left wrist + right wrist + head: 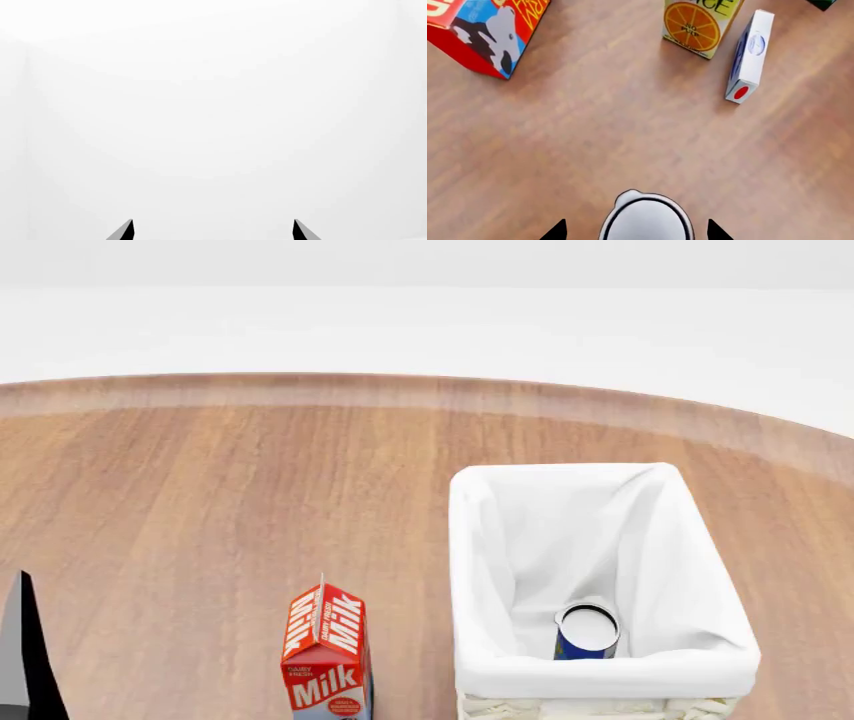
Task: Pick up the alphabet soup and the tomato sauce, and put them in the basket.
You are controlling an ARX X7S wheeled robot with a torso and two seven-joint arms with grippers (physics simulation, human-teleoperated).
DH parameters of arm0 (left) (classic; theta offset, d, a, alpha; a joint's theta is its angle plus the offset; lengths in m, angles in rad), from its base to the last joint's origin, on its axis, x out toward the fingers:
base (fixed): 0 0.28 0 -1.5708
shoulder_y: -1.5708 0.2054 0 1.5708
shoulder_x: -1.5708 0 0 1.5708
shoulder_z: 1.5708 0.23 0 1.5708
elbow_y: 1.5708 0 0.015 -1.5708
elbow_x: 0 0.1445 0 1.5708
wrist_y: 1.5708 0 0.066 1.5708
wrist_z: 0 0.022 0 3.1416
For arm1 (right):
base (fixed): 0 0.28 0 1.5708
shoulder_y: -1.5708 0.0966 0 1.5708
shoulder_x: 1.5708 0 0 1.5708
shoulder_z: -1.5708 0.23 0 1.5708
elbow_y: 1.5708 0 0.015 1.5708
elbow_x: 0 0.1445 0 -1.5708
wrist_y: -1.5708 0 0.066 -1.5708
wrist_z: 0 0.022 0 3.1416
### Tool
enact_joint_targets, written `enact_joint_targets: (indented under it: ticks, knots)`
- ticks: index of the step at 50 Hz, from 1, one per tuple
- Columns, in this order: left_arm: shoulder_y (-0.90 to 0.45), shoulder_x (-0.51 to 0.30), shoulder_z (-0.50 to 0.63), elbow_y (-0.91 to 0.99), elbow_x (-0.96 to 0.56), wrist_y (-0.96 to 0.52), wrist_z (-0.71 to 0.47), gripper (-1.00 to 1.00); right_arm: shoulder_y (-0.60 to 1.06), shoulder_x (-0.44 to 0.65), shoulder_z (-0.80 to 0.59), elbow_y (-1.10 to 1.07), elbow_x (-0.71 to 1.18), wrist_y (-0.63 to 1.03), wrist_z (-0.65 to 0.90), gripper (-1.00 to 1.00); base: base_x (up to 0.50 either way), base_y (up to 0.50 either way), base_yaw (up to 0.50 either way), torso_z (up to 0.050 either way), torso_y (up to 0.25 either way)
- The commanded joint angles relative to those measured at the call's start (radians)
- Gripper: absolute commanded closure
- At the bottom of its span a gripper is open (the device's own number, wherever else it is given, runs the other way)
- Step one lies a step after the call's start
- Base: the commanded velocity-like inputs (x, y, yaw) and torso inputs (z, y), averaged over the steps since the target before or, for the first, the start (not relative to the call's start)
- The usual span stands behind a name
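Note:
The basket (607, 675), white-lined wicker, stands at the right of the table in the head view. Inside it the alphabet soup (587, 632) stands upright against the near wall, blue label and silver top showing. In the right wrist view a can with a silver-white top (647, 222), probably the tomato sauce, stands on the wood; its label is hidden. My right gripper (635, 231) is open, one fingertip on each side of that can with a gap to it. My left gripper (213, 230) is open and empty, facing a blank white surface.
A red milk carton (324, 655) stands left of the basket. Past the can, the right wrist view shows a red-and-blue cow carton (487, 35), an orange juice carton (700, 25) and a white-blue box (749, 57) lying flat. Part of my left arm (27, 660) is at the head view's lower left.

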Motion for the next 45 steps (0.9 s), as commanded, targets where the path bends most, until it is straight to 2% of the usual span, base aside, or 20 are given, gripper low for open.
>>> enact_joint_targets:
  ticks: [1, 22, 45]
  knots:
    - [0.005, -0.004, -0.003, -0.001, -0.004, 0.007, -0.003, -1.00, -0.007, -0.010, -0.014, 0.043, -0.017, -0.032, -0.023, -1.00, 0.00, 0.00, 0.00, 0.000, 0.000]
    - [-0.001, -0.007, 0.006, -0.004, -0.003, 0.004, -0.007, -1.00, -0.029, -0.026, -0.036, 0.159, -0.060, -0.113, -0.080, -1.00, 0.00, 0.00, 0.00, 0.000, 0.000]
    - [-0.005, -0.012, 0.011, 0.002, -0.005, 0.000, -0.013, -1.00, -0.042, -0.029, -0.040, 0.194, -0.069, -0.149, -0.096, -1.00, 0.00, 0.00, 0.00, 0.000, 0.000]
